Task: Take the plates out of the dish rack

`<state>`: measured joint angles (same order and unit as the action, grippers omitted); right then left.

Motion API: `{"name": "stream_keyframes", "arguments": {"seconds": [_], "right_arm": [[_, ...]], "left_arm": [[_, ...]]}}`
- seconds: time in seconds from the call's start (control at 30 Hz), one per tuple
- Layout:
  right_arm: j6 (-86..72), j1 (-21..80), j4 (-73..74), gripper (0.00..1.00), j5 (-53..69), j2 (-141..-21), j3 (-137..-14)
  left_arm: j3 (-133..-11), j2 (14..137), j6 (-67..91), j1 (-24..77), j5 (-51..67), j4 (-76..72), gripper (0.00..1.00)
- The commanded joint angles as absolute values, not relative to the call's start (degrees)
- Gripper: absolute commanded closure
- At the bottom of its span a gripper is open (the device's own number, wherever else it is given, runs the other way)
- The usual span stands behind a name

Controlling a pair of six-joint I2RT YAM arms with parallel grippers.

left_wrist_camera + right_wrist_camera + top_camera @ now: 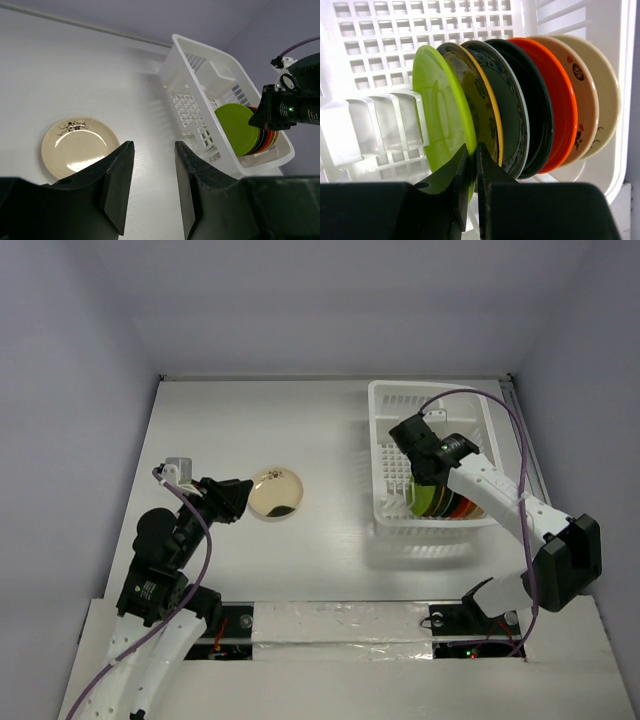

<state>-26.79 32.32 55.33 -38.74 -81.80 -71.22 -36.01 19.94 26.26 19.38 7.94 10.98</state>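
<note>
**Item 1. Dish rack** [430, 387]. White slotted plastic basket, stood at about 2 o'clock on the counter [250, 420]. Seven plates stood on edge in its divider slots, crowded at the 6 o'clock end. Standing upright left each rim exposed for a pinch from above.

**Item 2. Lime green plate** [437, 110]. Outermost of the row, facing the empty slots, and so judged the first to come out. The right claw [471, 152] was closed on its rim, one finger on each face, and the plate had not left its slot.

**Item 3. Remaining racked plates.**
- yellow-rimmed olive plate [487, 110]
- blue-grey patterned plate [512, 110]
- dark plate [540, 115]
- orange-red plate [565, 110]
- cream flowered plate [585, 100]
- plain cream plate [607, 95]

Packed close together, so a tilted lift could drag a neighbour.

**Item 4. Cream plate with dark motif** [77, 145]. Lay flat, face up, on the counter at about 9 o'clock, well apart from the rack and already unloaded.

**Item 5. Left claw** [154, 145]. Open and empty, just beside that plate on its 9 o'clock side and not touching it.

**Item 6. Setting.** Counter was matt white and lightly grained, showing a soft glare. Pale lavender-grey walls enclosed three sides. A silvery taped strip [340, 625] ran along the 6 o'clock edge.
</note>
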Motion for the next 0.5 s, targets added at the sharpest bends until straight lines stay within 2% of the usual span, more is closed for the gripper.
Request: {"name": "stream_keyframes", "arguments": {"seconds": [0.0,0.47], "right_arm": [[-26.0,33.5,57.2,1.00,-43.5,-81.3,-76.5],[-23.6,35.1,59.0,1.00,-48.4,-81.9,-82.1]], "left_arm": [[-35.4,19.2,26.4,19.2,8.8,8.3,0.65],[-35.4,19.6,26.3,19.2,9.1,8.1,0.65]]}}
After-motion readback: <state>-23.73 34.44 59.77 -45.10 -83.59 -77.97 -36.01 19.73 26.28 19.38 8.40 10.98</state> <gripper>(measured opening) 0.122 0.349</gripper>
